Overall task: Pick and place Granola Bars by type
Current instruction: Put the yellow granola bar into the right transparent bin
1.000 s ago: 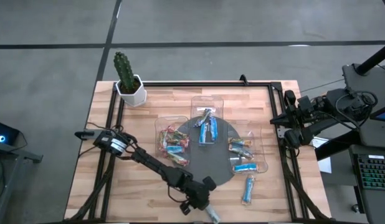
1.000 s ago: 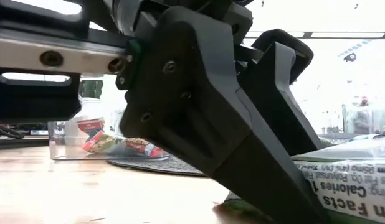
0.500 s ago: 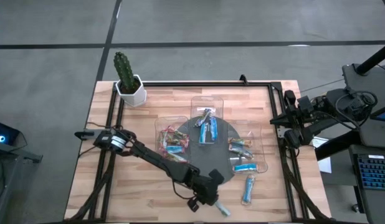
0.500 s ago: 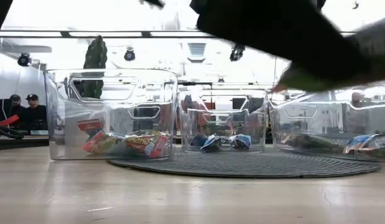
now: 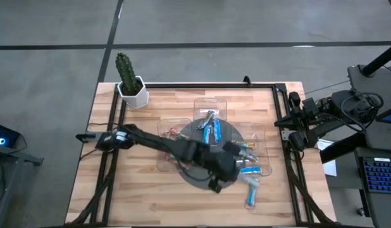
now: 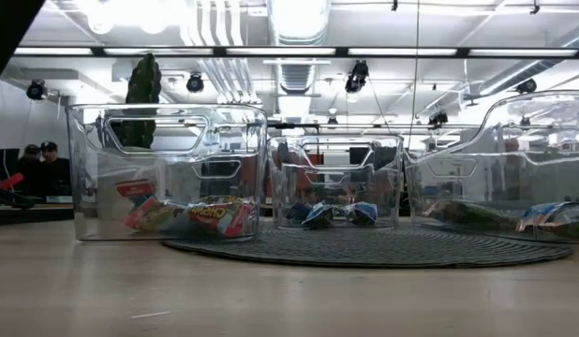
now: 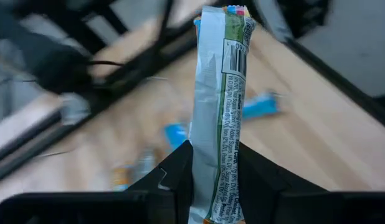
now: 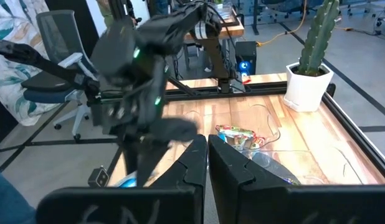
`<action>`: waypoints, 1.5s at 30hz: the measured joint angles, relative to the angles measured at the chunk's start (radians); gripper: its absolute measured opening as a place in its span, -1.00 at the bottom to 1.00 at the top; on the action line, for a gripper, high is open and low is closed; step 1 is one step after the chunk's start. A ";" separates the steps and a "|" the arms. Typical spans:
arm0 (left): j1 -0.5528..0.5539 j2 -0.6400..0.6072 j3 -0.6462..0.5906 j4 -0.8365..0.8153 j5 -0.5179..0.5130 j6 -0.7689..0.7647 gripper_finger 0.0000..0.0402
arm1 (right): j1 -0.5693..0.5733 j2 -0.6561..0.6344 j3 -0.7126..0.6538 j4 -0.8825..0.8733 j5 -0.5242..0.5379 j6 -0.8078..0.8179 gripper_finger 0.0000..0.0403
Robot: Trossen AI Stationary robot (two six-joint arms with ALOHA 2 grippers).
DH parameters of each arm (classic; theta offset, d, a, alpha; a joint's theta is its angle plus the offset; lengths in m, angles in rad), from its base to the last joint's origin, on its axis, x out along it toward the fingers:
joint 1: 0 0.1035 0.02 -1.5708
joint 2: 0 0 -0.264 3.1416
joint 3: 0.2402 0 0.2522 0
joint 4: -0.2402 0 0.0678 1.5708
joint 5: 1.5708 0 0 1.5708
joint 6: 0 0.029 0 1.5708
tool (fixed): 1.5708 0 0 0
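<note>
**Left arm carries a green-and-silver bar over the mat**

High view: the left arm reaches from the table's left edge across the round dark mat point(image 5: 202, 179). Its left gripper point(image 5: 241, 175) hangs over the mat's right rim, above the right-hand clear tray point(image 5: 264, 147), with a pale bar sticking out from its tip. One blue bar point(image 5: 252, 194) lies loose on the wood just off the mat's lower right rim. More Granola Bars point(image 5: 212, 133) sit in the tray at the mat's far side. The right arm waits folded off the table's right edge, well apart from the mat. A potted cactus point(image 5: 128, 79) stands at the far-left corner.

Low view: three clear trays ring the mat point(image 6: 364, 248); the left one holds red-orange bars point(image 6: 210, 217), the middle one blue bars point(image 6: 319, 213).

Left wrist view: the left gripper's fingers point(image 7: 172, 176) are clamped, partly closed, on a green-and-silver wrapped bar point(image 7: 218, 112) that stands up between them.

Right wrist view: the right gripper point(image 8: 208, 163) has its fingers pressed together, holding nothing; the left arm shows beyond it as a blur.
</note>
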 joint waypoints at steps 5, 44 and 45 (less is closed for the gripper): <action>0.070 -0.001 0.116 -0.044 -0.017 -0.028 -0.57 | 0.000 0.000 0.000 0.000 0.000 -0.004 -0.96; 0.249 0.001 -0.237 0.445 0.022 -0.324 -0.57 | 0.000 -0.208 0.035 -0.053 -0.026 -0.064 -0.96; 0.251 0.001 -0.246 0.448 0.022 -0.328 -0.57 | 0.000 -0.208 0.035 -0.053 -0.026 -0.064 -0.96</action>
